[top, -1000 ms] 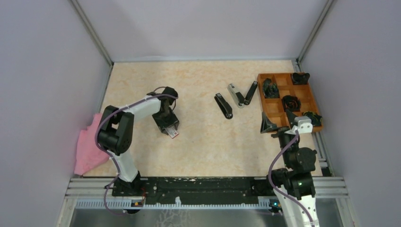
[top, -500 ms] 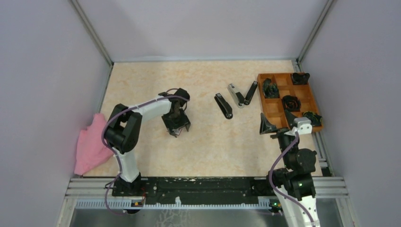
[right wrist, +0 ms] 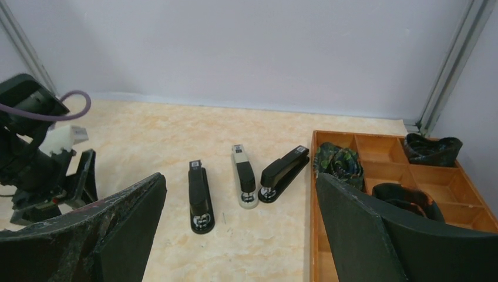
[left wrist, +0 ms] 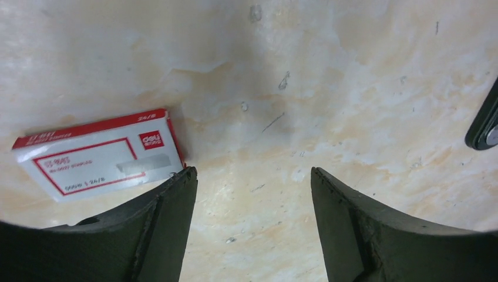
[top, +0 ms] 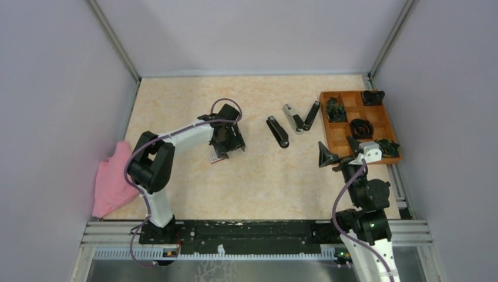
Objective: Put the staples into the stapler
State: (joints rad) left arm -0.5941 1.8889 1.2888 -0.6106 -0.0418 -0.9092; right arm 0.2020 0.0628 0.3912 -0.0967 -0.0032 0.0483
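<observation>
Three staplers lie at the back centre of the table: a black one (top: pixel 278 131) (right wrist: pixel 199 197), a grey one (top: pixel 292 117) (right wrist: pixel 244 176) and another black one (top: pixel 312 114) (right wrist: pixel 283 172). The silvery staples block does not show in any view. My left gripper (top: pixel 230 144) (left wrist: pixel 252 176) is open and empty over bare table. A small red-and-white box (top: pixel 215 157) (left wrist: pixel 97 155) lies flat just outside its left finger. My right gripper (top: pixel 340 154) (right wrist: pixel 239 179) is open and empty, held above the table near the tray and facing the staplers.
An orange compartment tray (top: pixel 342 126) (right wrist: pixel 376 150) with dark bundled items stands at the right, close to my right gripper. A pink cloth (top: pixel 114 179) lies at the table's left edge. Grey walls enclose the table on three sides.
My left gripper has swung right and toward the back, past the red-and-white box, which now lies outside its jaws. My right gripper has shifted slightly left.
</observation>
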